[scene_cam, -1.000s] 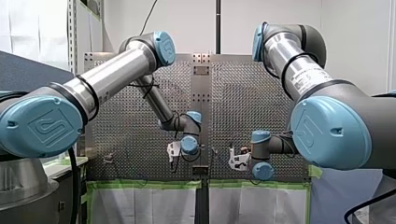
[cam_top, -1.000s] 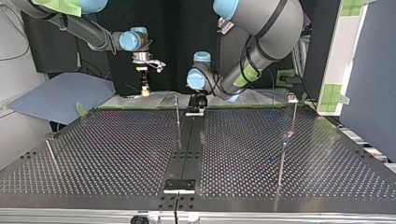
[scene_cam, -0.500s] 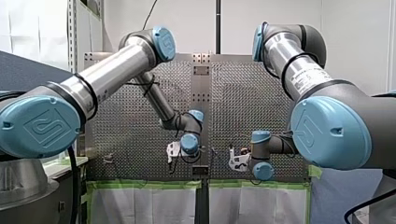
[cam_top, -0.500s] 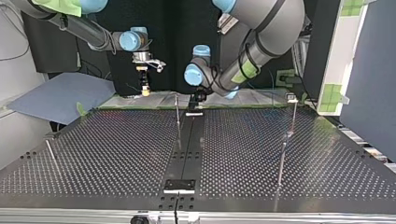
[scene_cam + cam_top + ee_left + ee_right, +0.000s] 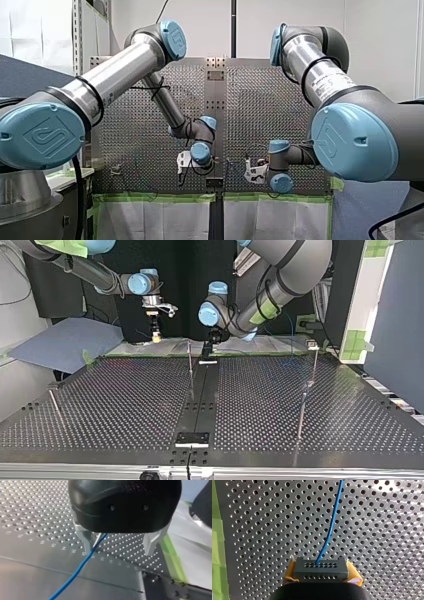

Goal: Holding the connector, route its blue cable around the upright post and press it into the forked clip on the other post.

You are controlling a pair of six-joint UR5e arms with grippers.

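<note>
Connector (image 5: pixel 320 568) sits clamped in my right jaws over the perforated surface (image 5: pixel 387 530), blue cable (image 5: pixel 331 527) trailing away. My left jaws, wide open and empty, have just lifted beside the cable; routing likely hasn't begun.

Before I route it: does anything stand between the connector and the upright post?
Nothing visible does. In the top view, only open space separates the connector in my right gripper from the upright post.

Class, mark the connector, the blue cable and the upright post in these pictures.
connector (image 5: pixel 320 568), right wrist view, middle of its holed face.
blue cable (image 5: pixel 331 526), right wrist view, midway along it.
upright post (image 5: pixel 189 357), top view, middle of its shaft.
</note>
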